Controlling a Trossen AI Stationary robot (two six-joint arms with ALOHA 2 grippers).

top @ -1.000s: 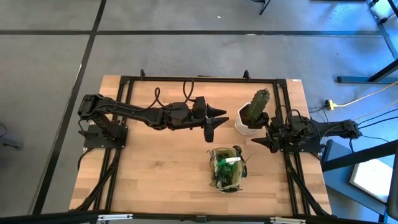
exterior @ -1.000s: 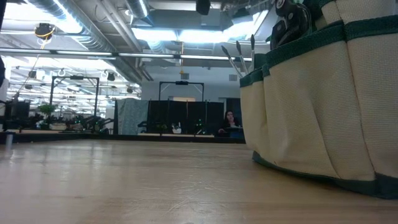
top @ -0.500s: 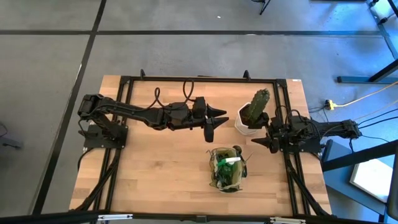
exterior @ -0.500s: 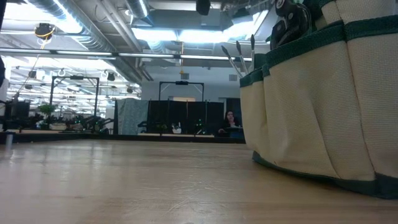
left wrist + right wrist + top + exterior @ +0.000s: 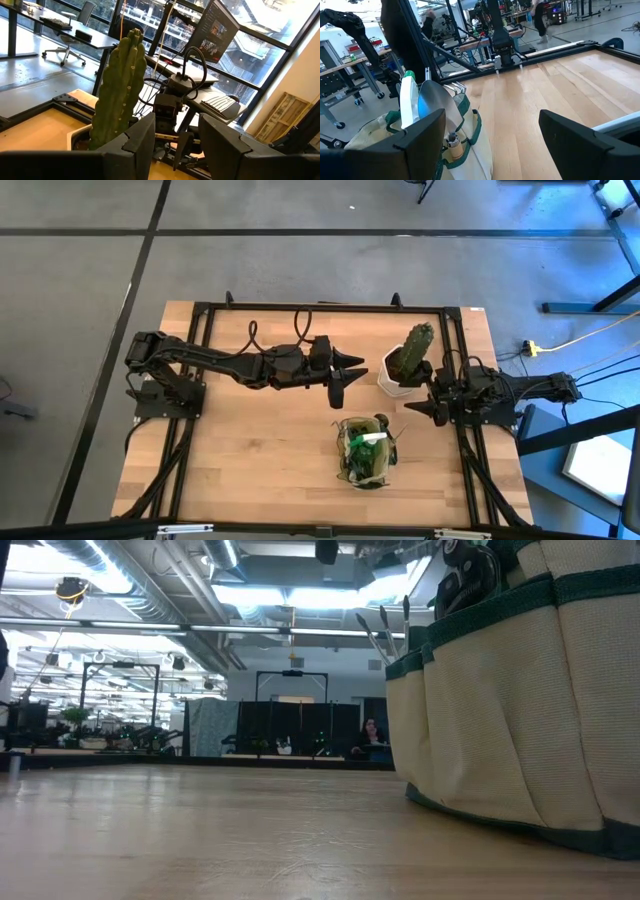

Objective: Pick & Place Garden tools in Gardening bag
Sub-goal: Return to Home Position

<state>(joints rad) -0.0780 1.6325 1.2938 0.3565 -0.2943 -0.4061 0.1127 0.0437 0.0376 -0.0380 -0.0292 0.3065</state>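
The gardening bag [image 5: 367, 452] stands on its base on the table [image 5: 250, 450], toward the near right; in the low view the bag [image 5: 520, 710] fills the right side. Garden tools stick out of it: a green spray bottle [image 5: 409, 100], a silver trowel [image 5: 437, 100] and black pruning shears [image 5: 465, 575]. My left gripper [image 5: 348, 375] hovers open above the table's middle, farther back than the bag, with nothing between its fingers [image 5: 176, 120]. My right gripper [image 5: 412, 408] waits open at the right edge, beside the bag [image 5: 367, 132].
A cactus [image 5: 412, 348] in a white pot [image 5: 392, 380] stands at the far right, between the two grippers, and shows just ahead of my left gripper [image 5: 120, 85]. A black frame runs round the table's edges. Bare wood lies left of the bag.
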